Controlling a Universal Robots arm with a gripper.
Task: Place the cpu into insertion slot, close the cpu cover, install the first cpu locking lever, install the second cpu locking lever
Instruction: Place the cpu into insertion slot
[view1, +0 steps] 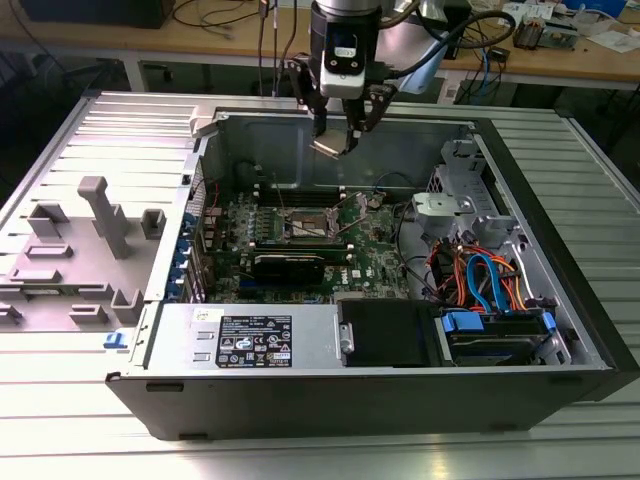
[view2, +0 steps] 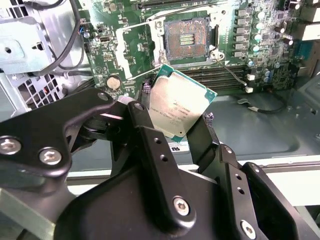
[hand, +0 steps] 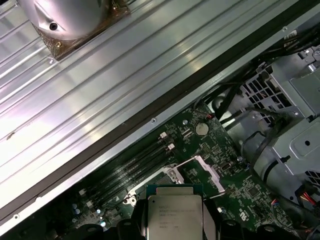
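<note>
The pincer (view2: 177, 103) is clamped on the cpu (view2: 186, 95), its black fingers (view2: 145, 125) pressing opposite edges, the silver top showing. It hangs over the open computer case (view1: 260, 140), above and apart from the insertion slot (view2: 189, 39), which lies bare on the green board (view2: 125, 30). Long memory slots (view2: 220, 75) run just beside the slot

Ribbed metal table (view1: 60, 440) with open computer case (view1: 300, 400) and grey fixture plate (view1: 130, 130) alongside.
</note>
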